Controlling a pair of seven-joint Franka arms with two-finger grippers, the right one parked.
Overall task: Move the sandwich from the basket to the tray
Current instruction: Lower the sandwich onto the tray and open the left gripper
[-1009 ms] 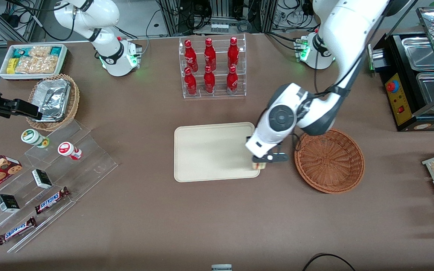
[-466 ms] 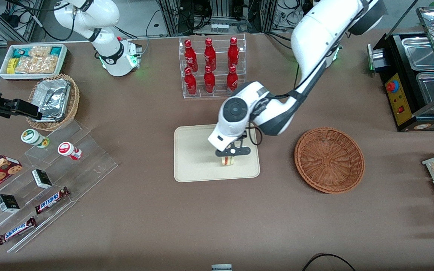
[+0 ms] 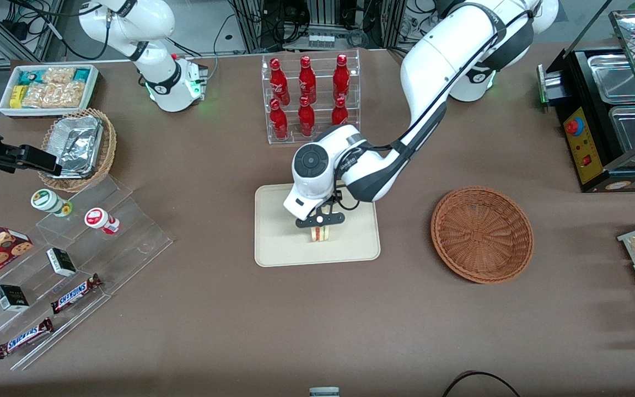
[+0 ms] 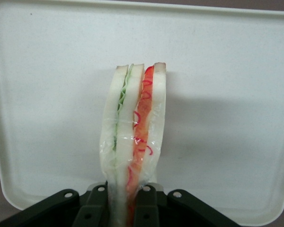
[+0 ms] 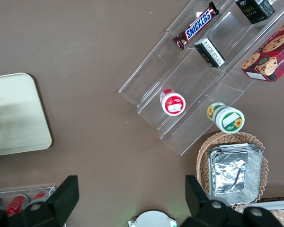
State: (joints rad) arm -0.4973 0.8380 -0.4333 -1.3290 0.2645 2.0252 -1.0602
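Gripping the small triangular wedge sandwich [image 4: 135,142] of pale white bread with red and green filling in clear wrap, the left arm's gripper [image 3: 320,220] hangs over the middle of the flat cream-beige rectangular tray [image 3: 279,242] with rounded corners and a low rim. The wrist view shows the jaws closed on the broad faces of the wedge at one end, so the bread layers stand on edge, with the rest of the wedge reaching out over the tray's bare surface. Squeezing across the slices rather than along them presumably keeps the filling from sliding out and the wrap from peeling.

Whether the sandwich touches the tray or hangs just above it cannot be told; a soft shadow lies on the tray beside it. The round shallow reddish-brown woven wicker basket [image 3: 482,234] lies on the brown worktop [image 3: 317,325] beside the tray, toward the working arm's end, and nothing shows inside it. The carry looks nearly finished, with only the lowering and release left.

Since the wedge is narrow and held on edge, it may tip onto a flat face once freed; being near the tray's centre, it has room on every side to fall without crossing the rim.
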